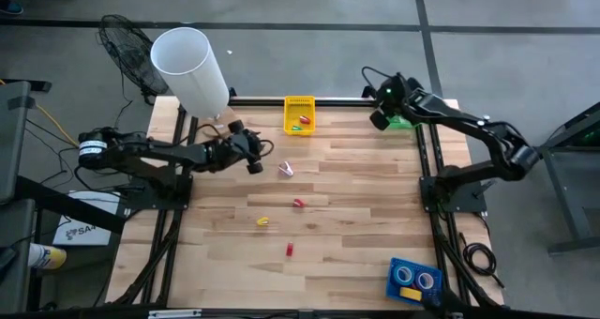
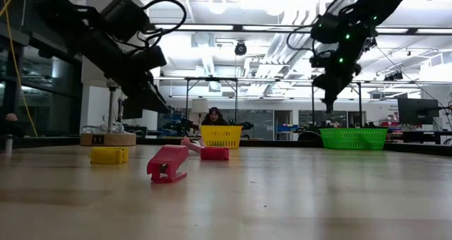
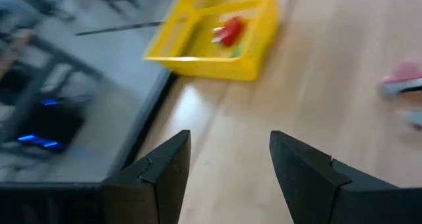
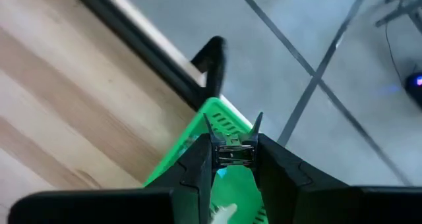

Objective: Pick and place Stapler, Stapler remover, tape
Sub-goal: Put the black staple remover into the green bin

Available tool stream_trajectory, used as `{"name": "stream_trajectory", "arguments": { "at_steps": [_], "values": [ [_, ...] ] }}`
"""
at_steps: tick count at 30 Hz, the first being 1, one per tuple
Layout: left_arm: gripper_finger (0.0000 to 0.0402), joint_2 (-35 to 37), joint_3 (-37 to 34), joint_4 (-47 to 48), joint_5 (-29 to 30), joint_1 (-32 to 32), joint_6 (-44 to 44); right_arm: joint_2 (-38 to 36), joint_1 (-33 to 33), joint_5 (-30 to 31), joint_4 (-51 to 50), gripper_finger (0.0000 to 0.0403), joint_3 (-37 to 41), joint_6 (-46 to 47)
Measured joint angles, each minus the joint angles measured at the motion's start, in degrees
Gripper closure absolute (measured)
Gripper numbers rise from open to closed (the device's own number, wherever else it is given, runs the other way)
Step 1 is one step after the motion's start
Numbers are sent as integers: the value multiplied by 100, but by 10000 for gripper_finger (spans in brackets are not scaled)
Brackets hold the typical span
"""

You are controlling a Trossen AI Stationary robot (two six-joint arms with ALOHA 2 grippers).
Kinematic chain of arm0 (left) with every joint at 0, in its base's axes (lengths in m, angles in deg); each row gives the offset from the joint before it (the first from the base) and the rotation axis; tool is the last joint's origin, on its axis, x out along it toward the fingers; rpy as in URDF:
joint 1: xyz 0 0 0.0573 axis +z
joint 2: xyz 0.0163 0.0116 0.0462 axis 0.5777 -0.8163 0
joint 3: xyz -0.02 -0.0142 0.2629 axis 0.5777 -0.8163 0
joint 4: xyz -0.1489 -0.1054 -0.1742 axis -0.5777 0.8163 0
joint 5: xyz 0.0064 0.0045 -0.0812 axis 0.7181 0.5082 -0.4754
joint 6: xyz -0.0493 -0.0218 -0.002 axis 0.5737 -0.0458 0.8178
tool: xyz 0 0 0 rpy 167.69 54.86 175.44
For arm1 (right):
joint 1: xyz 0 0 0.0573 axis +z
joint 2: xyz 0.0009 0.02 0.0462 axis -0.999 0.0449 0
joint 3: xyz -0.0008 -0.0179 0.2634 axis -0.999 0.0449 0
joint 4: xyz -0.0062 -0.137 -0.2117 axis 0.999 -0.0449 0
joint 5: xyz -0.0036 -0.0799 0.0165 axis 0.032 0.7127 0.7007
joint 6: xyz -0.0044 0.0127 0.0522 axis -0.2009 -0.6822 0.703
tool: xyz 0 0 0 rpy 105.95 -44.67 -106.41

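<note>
Right gripper [image 4: 235, 159] over green plastic mesh basket [image 4: 221, 115] at far right corner of light wooden bench [image 1: 356, 225], jaws clamped on small metal staple remover [image 4: 233, 153]. Left gripper [image 3: 227, 161] above bench, near yellow plastic mesh basket [image 3: 217, 56], jaws apart, empty. Pink stapler [image 2: 167, 163] on mid-bench. Two tape rolls in blue tray [image 1: 413, 280] at near right corner.

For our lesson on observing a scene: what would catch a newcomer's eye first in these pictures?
Probably the right gripper above the green basket at the table's far right corner, its fingers pinching a small metal staple remover. Next, the yellow basket at the far edge, with the left gripper open nearby, and small coloured pieces, one pink, scattered mid-table.
</note>
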Motion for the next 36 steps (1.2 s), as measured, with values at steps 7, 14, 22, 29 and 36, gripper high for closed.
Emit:
{"name": "stream_trajectory", "arguments": {
  "at_steps": [7,14,22,29,36],
  "values": [
    [199,0,0,67,-1505,343,225,-191,-328,-42,-203,320,0,663],
    [199,0,0,73,-1600,370,323,-17,-761,-310,-527,320,9,1177],
    [199,0,0,237,-1634,362,317,194,-994,-430,-161,320,276,1454],
    [199,0,0,412,-1630,362,300,194,-995,-335,20,283,302,1552],
    [199,0,0,408,-1633,360,358,194,-993,-333,44,272,302,1587]
  ]
}}
